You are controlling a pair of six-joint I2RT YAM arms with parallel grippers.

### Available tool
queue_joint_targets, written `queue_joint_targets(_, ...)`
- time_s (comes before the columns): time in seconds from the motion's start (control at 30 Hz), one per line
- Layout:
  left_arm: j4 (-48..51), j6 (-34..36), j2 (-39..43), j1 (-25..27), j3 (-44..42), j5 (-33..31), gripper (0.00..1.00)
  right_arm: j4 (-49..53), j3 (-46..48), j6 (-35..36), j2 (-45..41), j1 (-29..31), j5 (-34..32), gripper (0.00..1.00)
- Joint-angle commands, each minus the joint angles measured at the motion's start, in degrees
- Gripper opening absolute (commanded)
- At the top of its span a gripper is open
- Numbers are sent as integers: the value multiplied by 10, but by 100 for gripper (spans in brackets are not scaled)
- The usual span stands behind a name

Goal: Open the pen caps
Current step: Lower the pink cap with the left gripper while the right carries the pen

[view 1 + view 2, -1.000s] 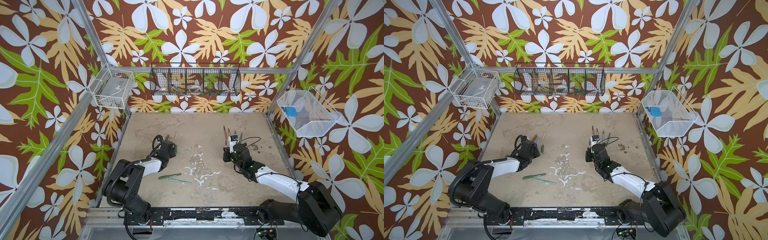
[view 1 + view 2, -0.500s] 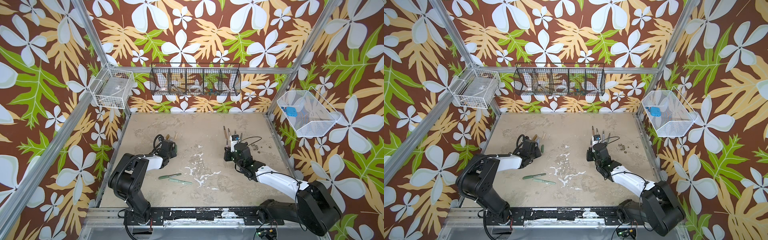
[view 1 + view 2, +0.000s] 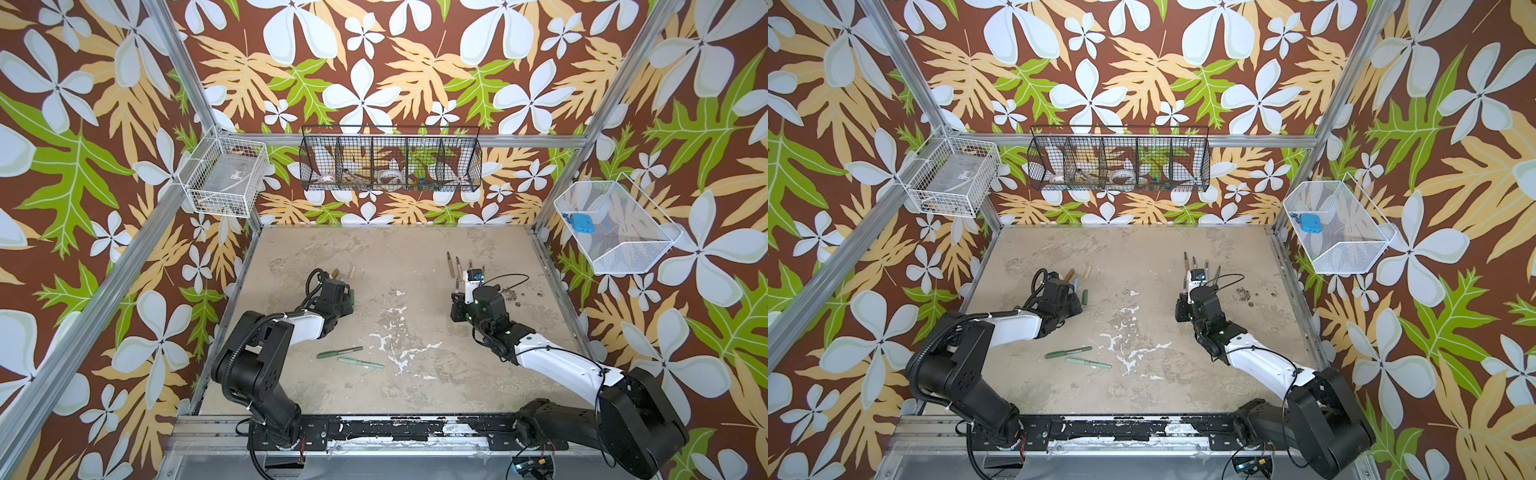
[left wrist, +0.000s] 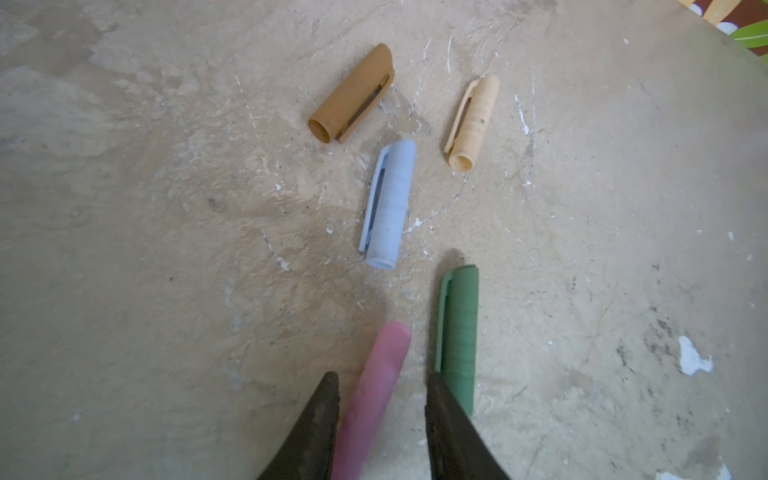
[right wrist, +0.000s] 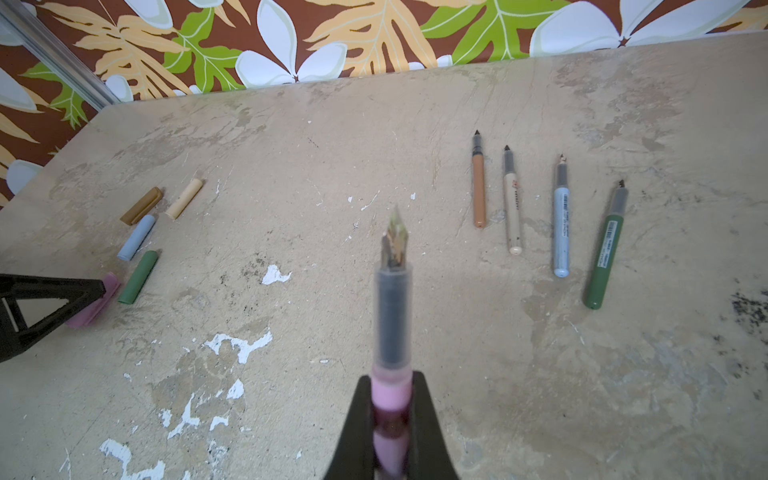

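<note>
Five loose caps (image 4: 388, 203) left on bench (image 3: 415, 257), pink cap (image 4: 376, 382) between spread-apart left hand (image 4: 381, 376), right hand (image 5: 391, 376) clamped on pink pen (image 5: 392, 307), four uncapped pens (image 5: 561, 228) lying right, two capped green pens (image 3: 339, 352) centre front

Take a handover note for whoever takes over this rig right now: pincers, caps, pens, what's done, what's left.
Left pincer: open, pink cap loose between its jaws.
Right pincer: shut on the uncapped pink pen.
Off, lying left: brown cap, beige cap, light blue cap, green cap.
In a row right: brown pen, beige pen, light blue pen, green pen.
Done: five opened.
Left: park the pink pen, then open the darker green pen and paler green pen near the front; both look capped.
</note>
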State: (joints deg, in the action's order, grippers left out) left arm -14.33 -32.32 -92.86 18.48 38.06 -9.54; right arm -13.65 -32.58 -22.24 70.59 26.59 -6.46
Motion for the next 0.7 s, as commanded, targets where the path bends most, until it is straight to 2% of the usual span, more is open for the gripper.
queue_joint_targets(0.0, -33, 8, 25, 0, -14, 30, 43, 3, 3, -4, -5, -17, -2, 0)
queue_joint_targets(0.17, -77, 27, 88, 23, -47, 38, 48, 2, -1, -52, 15, -95, 51, 0)
queue_joint_targets(0.27, -95, 42, 129, 42, -63, 28, 49, 12, -24, -64, 51, -123, 49, 0)
queue_joint_targets(0.43, -162, 59, 189, 56, -106, 73, 50, 31, -91, -63, 154, -161, 38, 0)
queue_joint_targets(0.67, -208, 81, 204, 72, -118, 133, 51, 78, -197, -32, 285, -163, 27, 0)
